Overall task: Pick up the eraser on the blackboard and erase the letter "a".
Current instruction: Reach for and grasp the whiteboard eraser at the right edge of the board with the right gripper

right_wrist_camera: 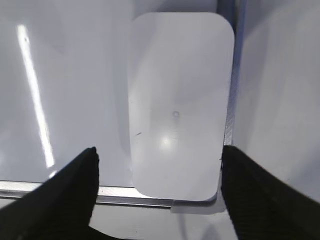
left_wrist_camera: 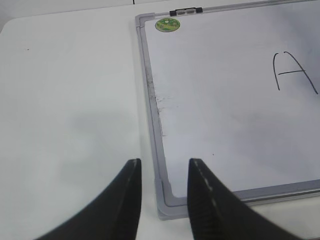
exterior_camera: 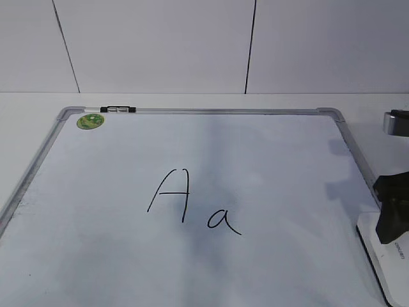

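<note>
The blackboard (exterior_camera: 96, 192) is a white board in a silver frame, lying flat on the table. It carries a capital "A" (exterior_camera: 171, 195) and, to its right, the small letter "a" (exterior_camera: 223, 221). The eraser (exterior_camera: 383, 272), a white rounded block, lies on the board's near right corner. It fills the middle of the right wrist view (right_wrist_camera: 180, 90). My right gripper (right_wrist_camera: 159, 150) is open wide, with one jaw on each side of the eraser's near end, and shows dark just above it (exterior_camera: 391, 214). My left gripper (left_wrist_camera: 162, 172) is open and empty over the board's near left corner (left_wrist_camera: 167, 207).
A round green sticker (exterior_camera: 90, 121) sits at the board's far left corner, with a black clip (exterior_camera: 118, 109) on the top frame. White table surrounds the board (left_wrist_camera: 65, 100). A white wall stands behind. A grey and black part (exterior_camera: 397, 121) shows at the right edge.
</note>
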`<state>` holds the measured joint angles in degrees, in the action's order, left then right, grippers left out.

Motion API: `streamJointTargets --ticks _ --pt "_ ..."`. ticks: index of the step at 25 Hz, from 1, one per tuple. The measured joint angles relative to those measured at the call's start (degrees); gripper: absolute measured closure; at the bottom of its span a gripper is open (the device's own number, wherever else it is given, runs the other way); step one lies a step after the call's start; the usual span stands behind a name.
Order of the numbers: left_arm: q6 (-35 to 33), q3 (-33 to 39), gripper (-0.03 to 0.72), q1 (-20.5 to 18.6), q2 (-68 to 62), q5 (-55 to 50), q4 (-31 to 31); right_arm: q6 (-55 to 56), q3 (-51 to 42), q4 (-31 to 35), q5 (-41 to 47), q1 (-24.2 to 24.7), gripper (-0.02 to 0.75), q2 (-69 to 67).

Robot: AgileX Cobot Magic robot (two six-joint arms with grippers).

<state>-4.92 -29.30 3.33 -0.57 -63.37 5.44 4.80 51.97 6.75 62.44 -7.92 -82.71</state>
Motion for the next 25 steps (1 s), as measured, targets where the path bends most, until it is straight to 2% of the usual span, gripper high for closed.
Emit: streamJointTargets --ticks 5,16,25 --pt "0.0 0.0 0.449 0.0 0.0 0.0 0.14 -2.29 0.0 -1.17 0.57 0.0 0.081 0.0" --pt "0.0 0.0 0.449 0.0 0.0 0.0 1.53 -1.41 -5.79 -2.29 -5.0 0.0 0.072 0.0" --pt "0.0 0.0 0.449 0.0 0.0 0.0 1.97 -1.18 -6.75 -0.25 -8.56 0.0 0.072 0.0"
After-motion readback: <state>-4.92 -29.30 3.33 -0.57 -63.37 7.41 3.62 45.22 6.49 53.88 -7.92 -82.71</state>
